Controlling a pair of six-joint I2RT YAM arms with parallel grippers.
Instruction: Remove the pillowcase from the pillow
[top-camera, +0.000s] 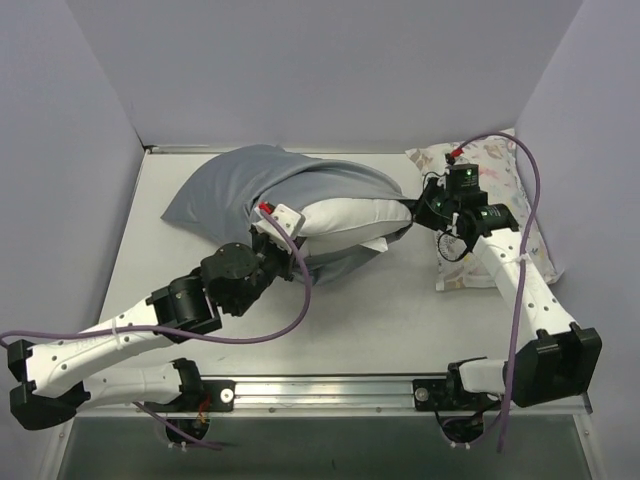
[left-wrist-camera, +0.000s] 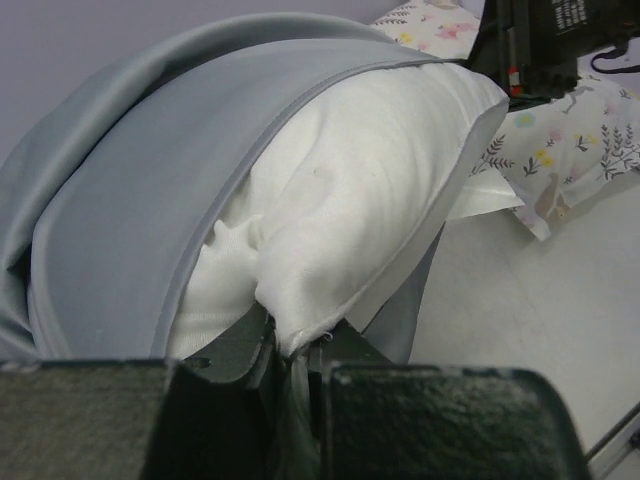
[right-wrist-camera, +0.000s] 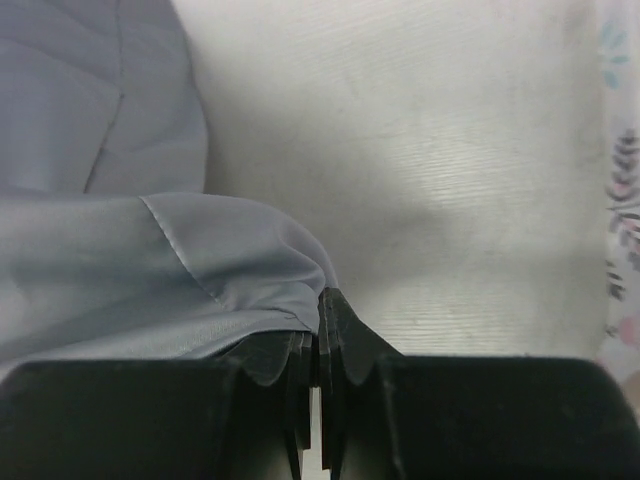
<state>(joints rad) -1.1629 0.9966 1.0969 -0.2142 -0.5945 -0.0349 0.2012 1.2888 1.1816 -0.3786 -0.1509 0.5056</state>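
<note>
Covering the pillow's (top-camera: 352, 217) left part, the grey pillowcase (top-camera: 245, 185) opens rightward, with the white end sticking out. The pillow lies mid-tabletop (top-camera: 390, 320), its long axis running left-right. The left end effector (left-wrist-camera: 296, 345) pinches the pillow's corner. The right end effector (right-wrist-camera: 318, 305) is clamped on the pillowcase's hem.

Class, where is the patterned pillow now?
Top view: the patterned pillow lies far right on the table, beneath the right arm, beside the exposed end of the white pillow.

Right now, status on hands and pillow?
Left hand shut on pillow corner. Right hand shut on pillowcase edge. Pillow partly out. Printed pillow lies far right.
</note>
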